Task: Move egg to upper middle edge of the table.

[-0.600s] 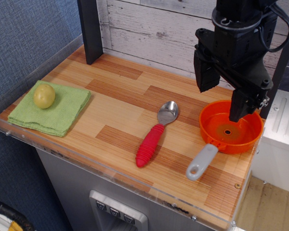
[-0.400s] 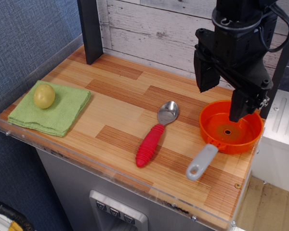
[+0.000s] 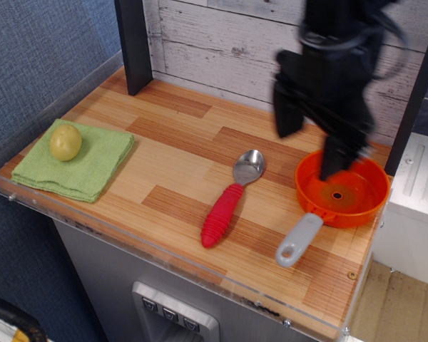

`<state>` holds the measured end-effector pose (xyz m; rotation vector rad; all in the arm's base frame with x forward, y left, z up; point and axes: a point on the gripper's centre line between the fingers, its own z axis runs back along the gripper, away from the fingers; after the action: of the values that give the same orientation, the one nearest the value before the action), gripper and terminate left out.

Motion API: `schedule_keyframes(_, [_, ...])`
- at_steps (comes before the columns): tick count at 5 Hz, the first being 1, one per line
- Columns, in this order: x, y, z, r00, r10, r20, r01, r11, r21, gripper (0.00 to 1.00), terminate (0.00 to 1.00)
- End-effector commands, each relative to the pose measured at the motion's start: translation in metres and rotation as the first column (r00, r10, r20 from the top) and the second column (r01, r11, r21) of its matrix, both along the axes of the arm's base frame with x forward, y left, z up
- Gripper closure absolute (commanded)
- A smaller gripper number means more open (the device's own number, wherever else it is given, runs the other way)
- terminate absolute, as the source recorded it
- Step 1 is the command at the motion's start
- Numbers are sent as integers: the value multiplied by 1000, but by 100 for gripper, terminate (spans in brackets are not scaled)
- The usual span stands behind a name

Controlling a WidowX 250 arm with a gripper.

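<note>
Egg (image 3: 65,142): small, smooth, pale yellow-green oval with a matte finish; intact, lying on its side.
Egg location: on the folded green cloth (image 3: 93,166) at the left end of the table (image 3: 178,171), near the front rim.
Tool (image 3: 312,139): black, motion-blurred, raised above the right end of the table; two fingers spread apart, nothing between them.
Tool to egg: well apart.
Orange pan (image 3: 353,206): directly below the tool, grey handle pointing to the front edge.
Spoon (image 3: 232,196): red handle, mid-table.
</note>
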<state>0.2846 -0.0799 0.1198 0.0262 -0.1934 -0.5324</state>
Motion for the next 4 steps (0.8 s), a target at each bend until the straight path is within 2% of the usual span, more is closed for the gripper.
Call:
schedule_keyframes(1, [-1,77,0,985,172,5,-172,984,51,0,0])
schedule_keyframes(2, [-4,125,-8,953,300,-35,-297,953,67,0,0])
schedule_keyframes(3, [-7,157,-9,947,322,-24,-317,941,118,0,0])
schedule_keyframes(4, [-15,190,-16,913,405,-53,-392,906,161,0,0])
